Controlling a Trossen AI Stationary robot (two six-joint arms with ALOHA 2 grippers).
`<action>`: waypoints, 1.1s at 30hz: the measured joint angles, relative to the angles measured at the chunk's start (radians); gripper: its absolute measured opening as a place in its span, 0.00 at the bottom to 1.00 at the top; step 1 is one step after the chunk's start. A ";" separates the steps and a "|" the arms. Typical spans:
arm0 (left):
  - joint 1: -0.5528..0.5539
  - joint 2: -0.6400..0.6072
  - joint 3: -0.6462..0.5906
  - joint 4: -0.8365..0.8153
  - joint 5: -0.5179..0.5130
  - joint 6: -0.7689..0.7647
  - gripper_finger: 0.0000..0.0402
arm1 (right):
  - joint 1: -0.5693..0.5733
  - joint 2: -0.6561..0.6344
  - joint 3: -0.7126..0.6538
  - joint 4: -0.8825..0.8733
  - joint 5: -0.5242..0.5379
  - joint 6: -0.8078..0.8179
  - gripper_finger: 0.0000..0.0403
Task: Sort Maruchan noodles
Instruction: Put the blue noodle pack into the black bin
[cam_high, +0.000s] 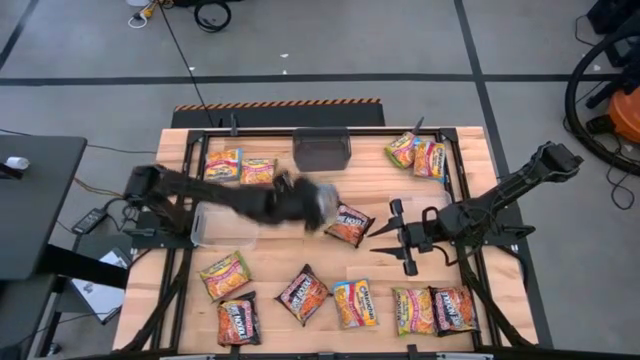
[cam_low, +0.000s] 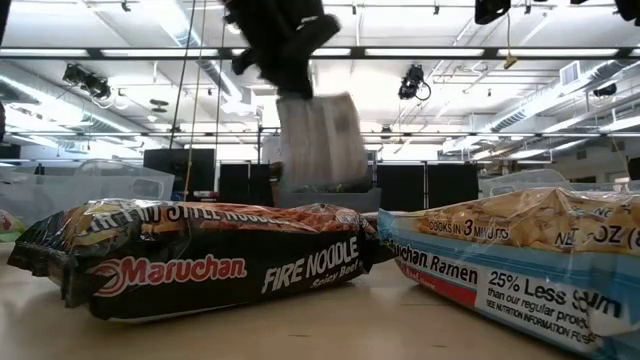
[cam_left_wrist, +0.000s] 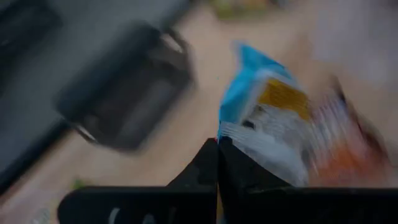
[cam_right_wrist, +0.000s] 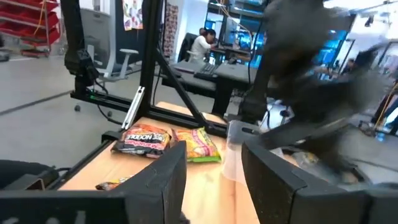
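Observation:
Several Maruchan noodle packets lie flat on the wooden table, among them an orange one (cam_high: 350, 225) at the middle and a row along the near edge (cam_high: 355, 303). My left gripper (cam_high: 318, 205) is over the table's middle, raised and shut on a blue, white and orange packet (cam_left_wrist: 273, 118), which shows blurred in the low view (cam_low: 320, 140). My right gripper (cam_high: 388, 236) stands open to the right of the middle, pointing left, with nothing between its fingers (cam_right_wrist: 211, 174). My left gripper pinches the packet by one edge (cam_left_wrist: 231, 144) between its two fingers. The fingers come slanting down from the table's left. The packet hangs below the fingers (cam_low: 290, 75), lifted clear of the table.
A dark grey bin (cam_high: 322, 148) stands at the far middle. A clear plastic tub (cam_high: 225, 225) sits under my left arm. Packets lie in pairs at the far left (cam_high: 240, 167) and far right (cam_high: 418, 155). Two packets (cam_low: 190, 265) (cam_low: 520, 260) fill the low view's foreground.

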 joint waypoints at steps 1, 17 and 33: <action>0.034 -0.020 0.009 -0.004 0.009 -0.008 0.01 | 0.003 0.000 0.000 -0.003 0.001 0.013 0.40; 0.432 -0.021 0.022 0.204 0.231 -0.171 0.00 | 0.013 0.000 -0.003 -0.051 0.001 0.068 0.40; 0.585 0.173 0.021 0.145 0.298 -0.229 0.00 | 0.013 0.000 -0.003 -0.139 0.001 0.158 0.40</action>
